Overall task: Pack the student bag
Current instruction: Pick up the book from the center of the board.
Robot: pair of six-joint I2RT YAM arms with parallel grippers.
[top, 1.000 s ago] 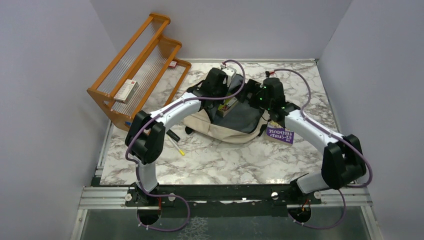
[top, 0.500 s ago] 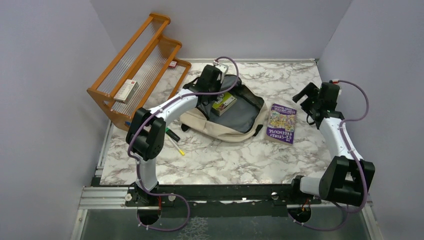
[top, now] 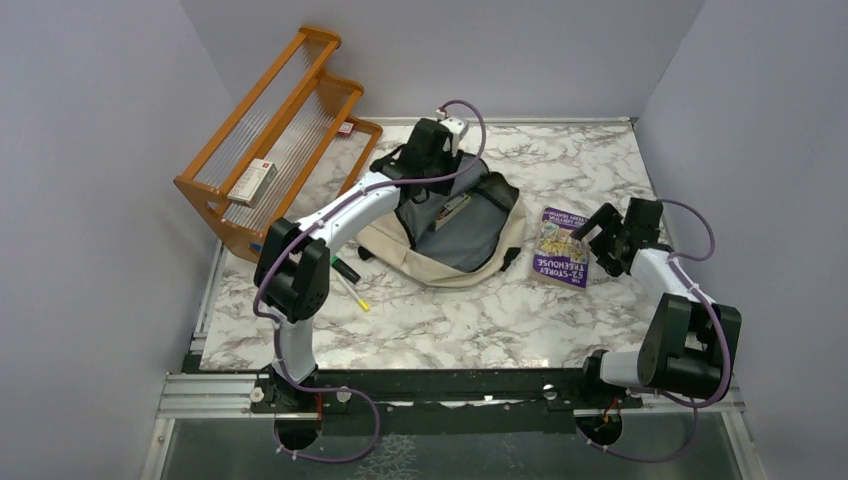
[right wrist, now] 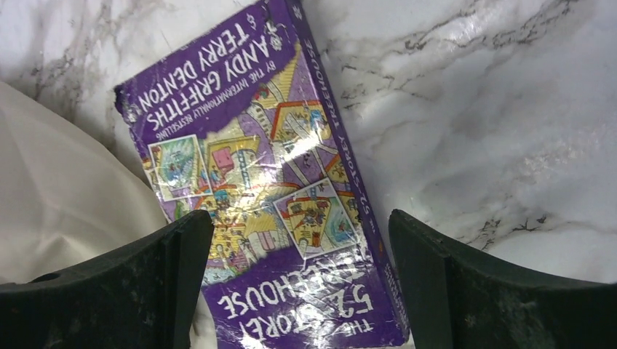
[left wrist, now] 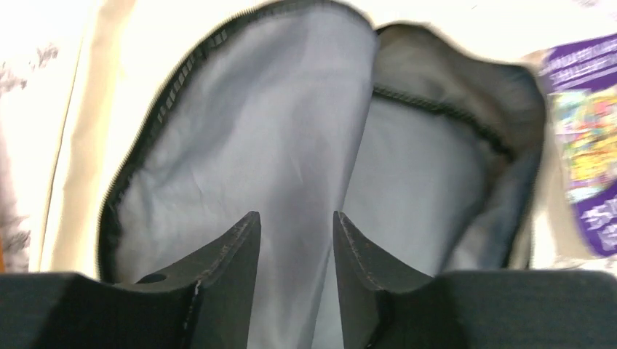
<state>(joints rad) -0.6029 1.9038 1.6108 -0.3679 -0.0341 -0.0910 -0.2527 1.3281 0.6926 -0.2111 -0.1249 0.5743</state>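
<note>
The student bag [top: 440, 268] lay unzipped on the tabletop [top: 450, 320], the left fingers [left wrist: 233, 262] parted and empty over its lining. Just right of the bag, the right fingers [right wrist: 160, 269] spread wide above a purple book [right wrist: 269, 196]. Packing that book seemed the step in hand, needing a descent and a squeeze across its edges.

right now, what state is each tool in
Left tool: open, empty, over the open student bag.
Right tool: wide open, empty, above the purple book.
</note>
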